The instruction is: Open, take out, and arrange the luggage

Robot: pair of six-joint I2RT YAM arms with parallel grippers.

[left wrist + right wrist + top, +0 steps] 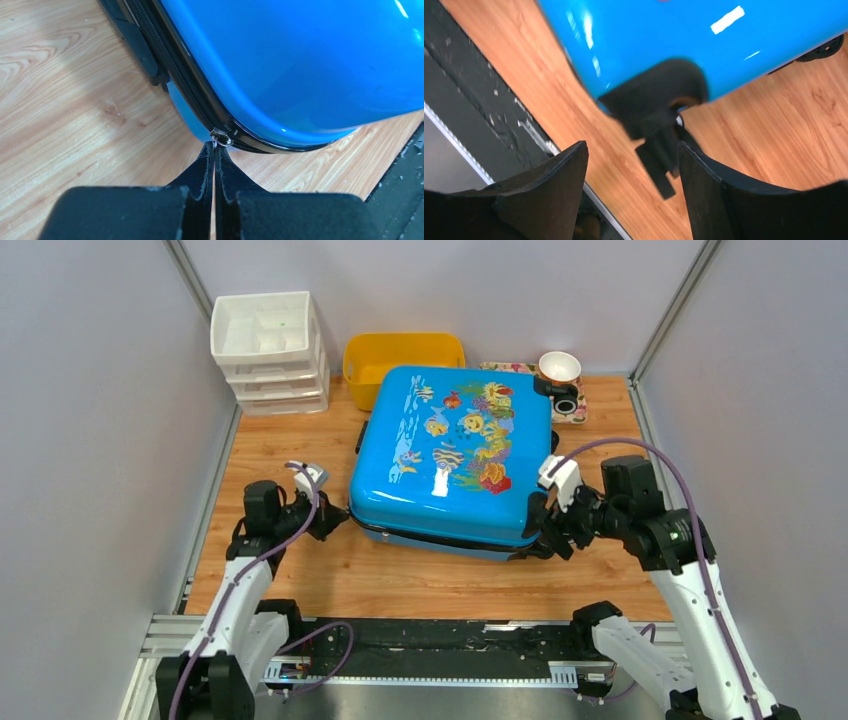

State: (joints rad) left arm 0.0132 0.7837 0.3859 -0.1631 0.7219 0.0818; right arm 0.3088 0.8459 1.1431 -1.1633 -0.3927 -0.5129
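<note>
luggage (pixel 450 455): lying flat at mid table (pixel 280 570), lid down, fish print up, just in front of yellow tub (pixel 400 352) | left gripper (pixel 215 149): fully closed, tips pinching thin metal zipper pull (pixel 221 138) at near-left corner | right gripper (pixel 631 150): spread wide, holding nothing, facing black wheel housing (pixel 659 95) at near-right corner

The luggage (pixel 450 455) shell is glossy, smooth plastic; its zip pull (pixel 220 138) shiny metal; the table (pixel 285 450) matt wood-grain.
</note>
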